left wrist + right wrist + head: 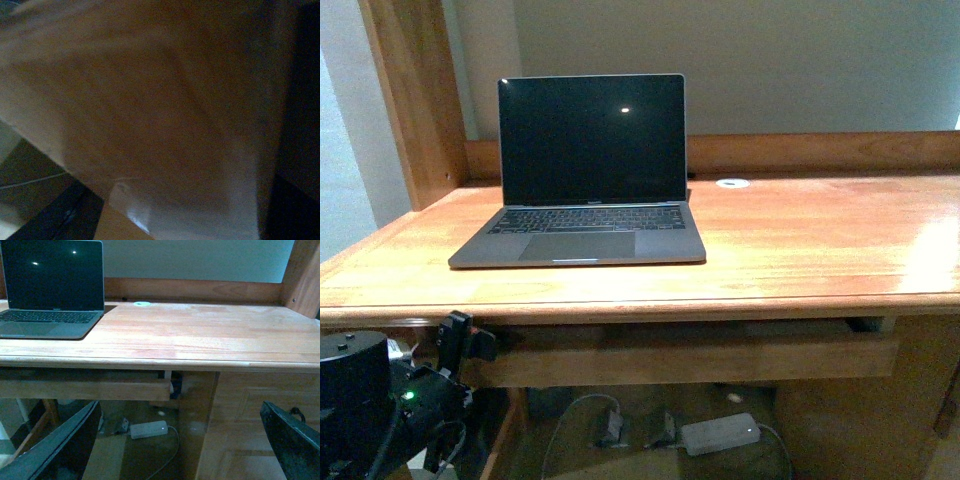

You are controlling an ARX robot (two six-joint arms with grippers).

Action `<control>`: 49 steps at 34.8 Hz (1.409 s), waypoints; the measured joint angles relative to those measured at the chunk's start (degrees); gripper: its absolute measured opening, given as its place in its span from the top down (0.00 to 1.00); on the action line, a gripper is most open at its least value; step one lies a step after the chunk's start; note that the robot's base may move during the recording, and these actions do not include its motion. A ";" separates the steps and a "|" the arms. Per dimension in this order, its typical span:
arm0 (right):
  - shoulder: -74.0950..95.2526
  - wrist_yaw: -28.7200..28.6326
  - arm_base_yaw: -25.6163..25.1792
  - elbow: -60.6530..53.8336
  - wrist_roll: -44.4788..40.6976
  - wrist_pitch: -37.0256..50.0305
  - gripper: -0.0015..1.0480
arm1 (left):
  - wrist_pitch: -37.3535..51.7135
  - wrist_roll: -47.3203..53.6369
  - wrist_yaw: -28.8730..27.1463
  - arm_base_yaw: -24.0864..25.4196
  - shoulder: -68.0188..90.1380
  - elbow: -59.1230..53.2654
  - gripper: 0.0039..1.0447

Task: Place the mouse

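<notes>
The mouse is out of view in every frame. My left gripper (462,345) hangs open below the desk's front edge at the far left, close under the wood. The left wrist view is dim and blurred and shows mostly a wooden surface very near the camera. My right gripper (180,440) is open and empty, below desk height in front of the desk's right half. Its two dark fingers (65,445) frame the floor under the desk.
An open grey laptop (585,170) with a dark screen stands on the left half of the wooden desk (800,240). A white cable grommet (732,183) sits near the back rail. A shallow drawer (700,350) hangs under the top. A white power adapter (720,433) lies on the floor.
</notes>
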 joint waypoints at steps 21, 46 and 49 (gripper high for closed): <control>0.00 0.00 0.00 0.00 0.00 0.00 0.06 | -8.74 0.94 -1.99 0.50 -7.02 -8.87 0.09; 0.00 0.00 0.00 0.00 0.00 0.00 0.06 | -61.07 29.03 -13.86 -4.09 -24.09 -3.28 0.05; 0.00 0.00 0.00 0.00 0.00 0.00 0.06 | -61.09 28.85 -14.56 -4.83 -25.70 -5.44 0.05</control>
